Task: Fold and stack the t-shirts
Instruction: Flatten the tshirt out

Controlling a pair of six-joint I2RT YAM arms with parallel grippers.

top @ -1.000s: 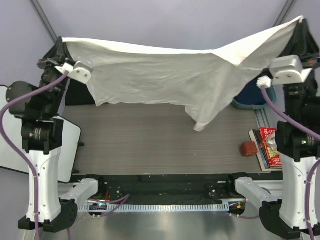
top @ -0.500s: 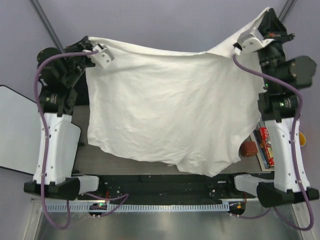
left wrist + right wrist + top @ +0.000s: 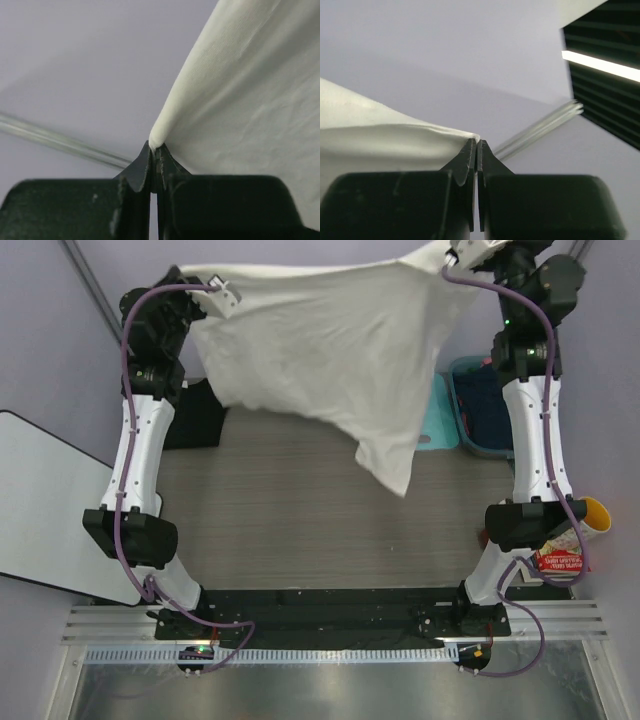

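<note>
1. White t-shirt (image 3: 330,350) hung in the air over the far part of the tabletop (image 3: 280,520). Its top edge was stretched between the arms, and its lowest corner drooped to the right.
2. Left fingers (image 3: 141,172) were pinched together on one upper corner; right fingers (image 3: 464,167) were pinched on the other.
3. Risk: each hold caught only a sliver of cloth, so more tension could slip a corner free. The drooping corner might land tucked under, or catch the blue bin (image 3: 485,410).
4. Tabletop was grey wood-grain. Plain lavender walls stood behind, and a white board (image 3: 40,510) lay at the left.
</note>
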